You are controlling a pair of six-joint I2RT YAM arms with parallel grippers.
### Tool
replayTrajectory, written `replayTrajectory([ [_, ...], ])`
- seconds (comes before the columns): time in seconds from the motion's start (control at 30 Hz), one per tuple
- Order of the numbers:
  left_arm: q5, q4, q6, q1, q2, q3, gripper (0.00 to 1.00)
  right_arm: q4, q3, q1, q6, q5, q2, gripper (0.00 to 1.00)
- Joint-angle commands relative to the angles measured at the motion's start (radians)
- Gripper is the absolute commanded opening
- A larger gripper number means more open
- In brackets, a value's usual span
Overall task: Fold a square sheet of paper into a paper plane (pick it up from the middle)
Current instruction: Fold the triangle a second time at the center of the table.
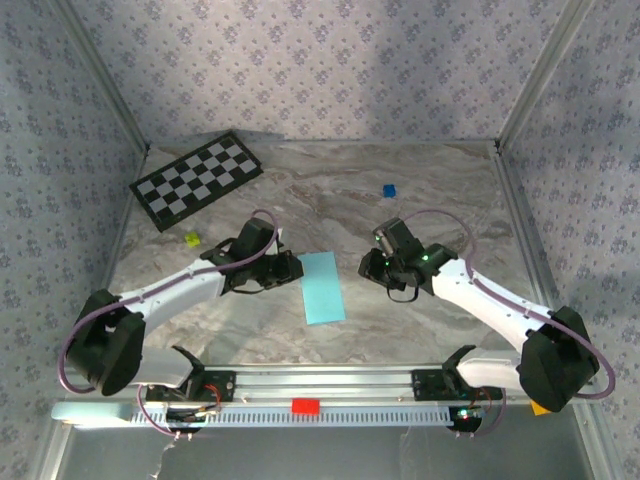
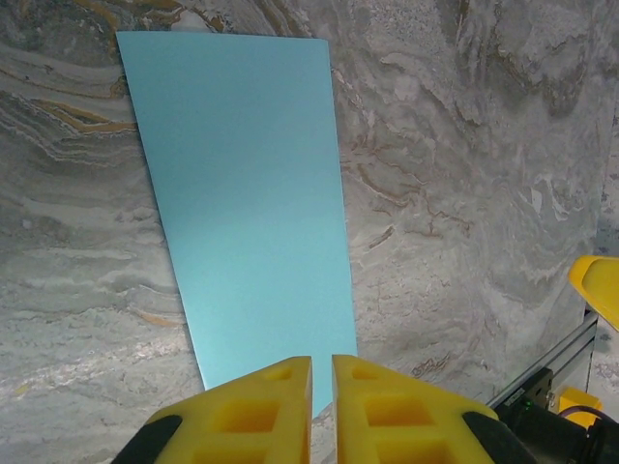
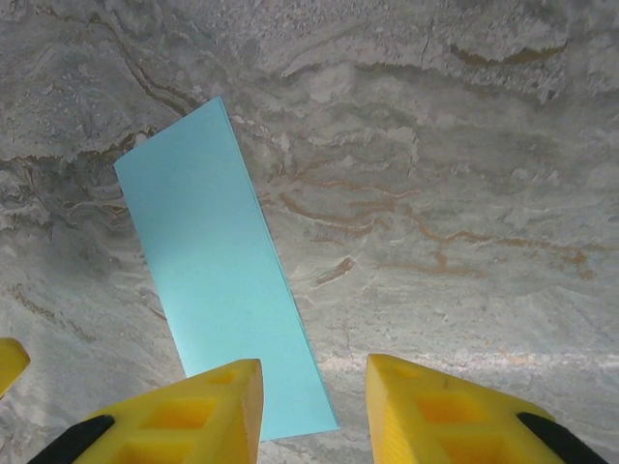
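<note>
So, nearest first: one light-blue sheet of paper point(image 1: 322, 287), a narrow rectangle, lies flat on the marble table point(image 1: 440, 210). The left gripper point(image 1: 296, 268) sits just left of it and the right gripper point(image 1: 366, 264) is off to its right. The wrist cams give the jaws. Left's yellow fingers point(image 2: 261, 406) are pinched almost together over the sheet's near edge, touching or not I can't tell. Right's are spread with nothing between. Overhead adds, beyond the sheet, one yellow-green bit point(image 1: 192, 239), one blue cube point(image 1: 389, 189) and one checkerboard point(image 1: 197, 178).
</note>
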Motion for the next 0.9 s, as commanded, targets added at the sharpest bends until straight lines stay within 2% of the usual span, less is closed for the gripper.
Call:
replayTrajectory([
  [0.0,0.029,-0.011,0.028,0.018,0.031,0.059,0.13,-0.037,0.058,0.015,-0.074,0.128,-0.032,0.35],
  [0.1,0.046,0.01,0.03,0.039,0.072,0.081,0.13,0.001,0.06,0.023,-0.16,0.172,-0.054,0.35],
  [0.17,0.05,0.03,0.014,0.051,0.1,0.09,0.13,-0.006,0.056,0.013,-0.097,0.23,-0.055,0.31],
  [0.27,0.066,0.066,-0.008,0.057,0.153,0.111,0.13,0.076,0.012,-0.09,-0.179,-0.09,-0.04,0.3],
  [0.37,0.067,0.053,-0.001,0.059,0.217,0.161,0.12,0.203,-0.07,-0.13,-0.133,-0.251,-0.017,0.26],
  [0.57,0.06,0.033,0.005,0.061,0.345,0.228,0.1,0.178,-0.096,-0.125,-0.145,-0.323,0.034,0.33],
  [0.87,0.014,0.08,0.036,0.07,0.476,0.229,0.09,0.238,-0.13,-0.075,-0.102,-0.377,0.101,0.36],
])
